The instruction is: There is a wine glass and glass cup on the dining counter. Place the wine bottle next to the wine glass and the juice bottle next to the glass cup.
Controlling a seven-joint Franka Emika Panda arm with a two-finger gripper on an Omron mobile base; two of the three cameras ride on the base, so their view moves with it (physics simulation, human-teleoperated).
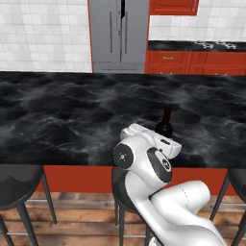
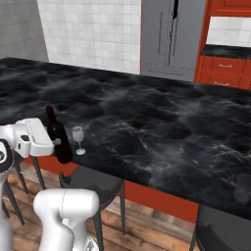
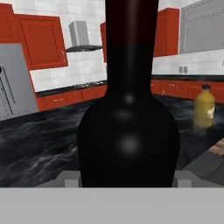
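The wine bottle (image 2: 57, 133), nearly black with a dark red top, is held slightly tilted at the near edge of the dining counter (image 2: 162, 122). My gripper (image 2: 60, 143) is shut on its body from the left. The small clear wine glass (image 2: 78, 140) stands just right of the bottle, a short gap away. In the left base view the bottle's neck and shoulders (image 1: 165, 123) rise behind my white hand, with the gripper (image 1: 163, 137) below them. In the hand view the wine bottle (image 3: 129, 131) looms close, and the yellow juice bottle (image 3: 204, 106) stands farther along the counter. A faint clear shape (image 2: 242, 188) may be the glass cup.
Black bar stools (image 2: 90, 184) (image 1: 17, 185) stand under the counter's near edge. Beyond the counter are a grey fridge (image 1: 117, 33) and red cabinets (image 1: 192, 60) with a wall counter. The black top stretches wide to the right of the wine glass.
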